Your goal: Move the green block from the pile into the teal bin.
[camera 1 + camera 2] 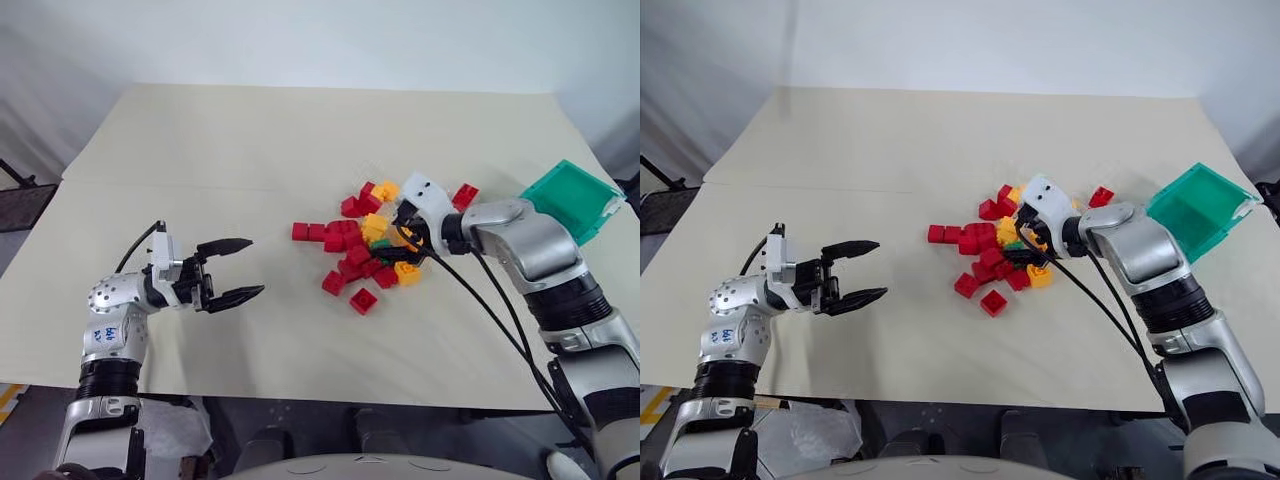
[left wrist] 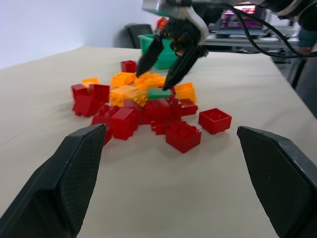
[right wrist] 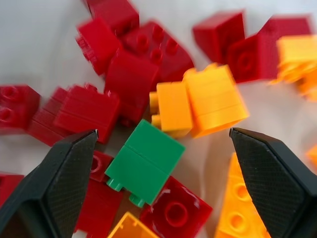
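Right fingers (image 3: 262,183): spread wide, holding nothing; the two black tips stand either side of the green block, not touching it.
Right gripper (image 2: 166,67): angled down over the middle of the pile, tips just above the bricks.
Green block (image 3: 144,162): lies in the pile between the right tips, smooth side up; long axis runs slantwise across the gap between the tips; two studs show at one end, pointing away from the yellow-orange brick.
Block's neighbours: a yellow-orange brick (image 3: 200,101) touches its far end; red bricks (image 3: 131,74) lie beside and partly beneath it.
Block, head views: only a sliver of green shows under the right wrist; its direction cannot be read there.
Pile (image 1: 350,245): mostly red, some yellow-orange, loose on the worktop (image 1: 250,150); its right part is hidden behind the right wrist and cables.
Teal bin (image 1: 570,200): at the worktop's right edge, well apart from the pile, tilted; its lower part is hidden behind the right arm.
Left gripper (image 1: 230,270): wide apart, empty, pointing toward the pile from well to its left, above bare worktop.
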Motion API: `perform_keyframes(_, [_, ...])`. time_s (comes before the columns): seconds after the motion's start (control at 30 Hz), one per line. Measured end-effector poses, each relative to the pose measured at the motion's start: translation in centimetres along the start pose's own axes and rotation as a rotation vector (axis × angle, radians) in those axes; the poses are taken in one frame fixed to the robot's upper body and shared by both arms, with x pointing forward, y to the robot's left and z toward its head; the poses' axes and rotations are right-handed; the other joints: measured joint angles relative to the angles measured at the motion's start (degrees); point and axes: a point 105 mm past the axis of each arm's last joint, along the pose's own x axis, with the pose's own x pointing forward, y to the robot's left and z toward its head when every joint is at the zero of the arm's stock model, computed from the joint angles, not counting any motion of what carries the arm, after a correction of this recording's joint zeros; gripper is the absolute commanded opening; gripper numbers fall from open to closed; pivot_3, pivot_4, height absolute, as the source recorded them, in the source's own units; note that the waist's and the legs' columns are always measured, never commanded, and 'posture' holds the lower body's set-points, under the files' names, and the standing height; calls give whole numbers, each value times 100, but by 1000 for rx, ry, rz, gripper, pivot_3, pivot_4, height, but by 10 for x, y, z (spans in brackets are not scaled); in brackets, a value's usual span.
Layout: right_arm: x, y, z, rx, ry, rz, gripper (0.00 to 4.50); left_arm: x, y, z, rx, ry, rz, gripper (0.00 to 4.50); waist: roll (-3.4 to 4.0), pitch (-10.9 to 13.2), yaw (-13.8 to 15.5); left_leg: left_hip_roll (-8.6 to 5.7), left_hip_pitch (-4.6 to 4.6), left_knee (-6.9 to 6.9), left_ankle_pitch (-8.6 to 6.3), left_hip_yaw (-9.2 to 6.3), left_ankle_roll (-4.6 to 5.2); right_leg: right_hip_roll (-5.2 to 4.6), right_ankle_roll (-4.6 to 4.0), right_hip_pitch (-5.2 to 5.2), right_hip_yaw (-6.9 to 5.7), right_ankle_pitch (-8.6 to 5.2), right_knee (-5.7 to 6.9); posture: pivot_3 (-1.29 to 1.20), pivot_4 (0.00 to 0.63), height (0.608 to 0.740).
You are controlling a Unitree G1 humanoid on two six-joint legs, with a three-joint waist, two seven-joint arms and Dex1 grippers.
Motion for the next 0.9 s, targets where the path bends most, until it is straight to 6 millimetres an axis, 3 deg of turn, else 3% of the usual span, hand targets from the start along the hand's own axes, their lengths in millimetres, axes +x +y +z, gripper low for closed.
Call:
perform_keyframes(0.17, [5,-2,5,-17,35,-14,4455,-2,-4,1,12,1,22,4500,2,-1,-7,-1,-31,13,3,-6,-6,-3,-1,-28,-22,1,8,0,150,740])
perform_keyframes(0.6, [1,9,-11,37,220,-11,4455,-2,-6,3,20,-9,53,4500,4,-3,-5,-1,-32,13,3,-9,-6,-5,-1,-28,-28,1,8,0,150,740])
perform_keyframes(0.7, [1,9,-11,44,230,-21,3854,-2,-7,3,19,-11,53,4500,4,-3,-6,-1,-32,13,3,-8,-6,-5,-1,-27,-28,1,8,0,150,740])
perform_keyframes(0.9, [4,13,-12,45,234,-8,1858,-1,-5,5,26,-15,49,4500,4,-3,-8,-1,-32,13,4,-8,-6,-4,-2,-28,-29,1,8,0,150,740])
